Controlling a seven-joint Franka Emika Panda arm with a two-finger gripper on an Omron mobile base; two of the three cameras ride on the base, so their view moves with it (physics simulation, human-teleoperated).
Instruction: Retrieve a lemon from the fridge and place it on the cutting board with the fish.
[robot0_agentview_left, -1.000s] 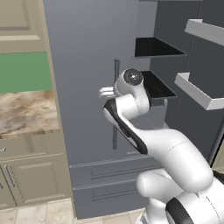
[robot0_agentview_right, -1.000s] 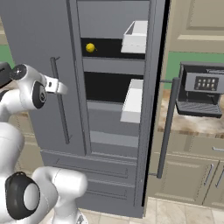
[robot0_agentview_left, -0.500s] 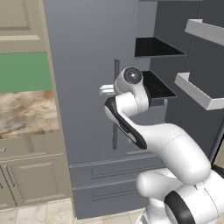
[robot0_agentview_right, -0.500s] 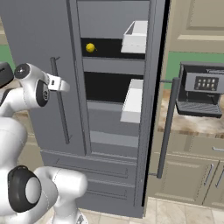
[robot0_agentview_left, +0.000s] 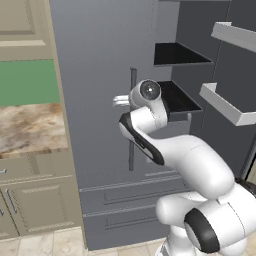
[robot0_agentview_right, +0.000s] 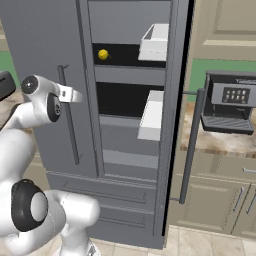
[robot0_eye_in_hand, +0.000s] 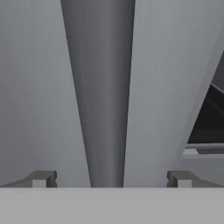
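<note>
The fridge (robot0_agentview_right: 40, 45) is a tall dark grey unit; its right door (robot0_agentview_right: 175, 100) stands open and its left door (robot0_agentview_left: 95, 65) is closed. The lemon (robot0_agentview_right: 103, 54) sits small and yellow on an upper black shelf inside. My gripper (robot0_eye_in_hand: 111, 179) is open and faces the left door, with that door's vertical bar handle (robot0_eye_in_hand: 105, 87) running between its fingertips (robot0_eye_in_hand: 41, 178) without touching them. In the right base view my hand (robot0_agentview_right: 70, 94) hovers next to this handle (robot0_agentview_right: 70, 125). The cutting board and the fish are out of view.
White bins (robot0_agentview_right: 155, 41) (robot0_agentview_right: 150, 117) sit along the fridge opening. A coffee machine (robot0_agentview_right: 227, 107) stands on the marbled counter right of the fridge. Another marbled counter (robot0_agentview_left: 30, 127) with beige cabinets lies left of the fridge. Lower drawers (robot0_agentview_right: 125, 195) are shut.
My hand has edged slightly closer to the left door's handle. The jaws stay open and the lemon has not moved.
</note>
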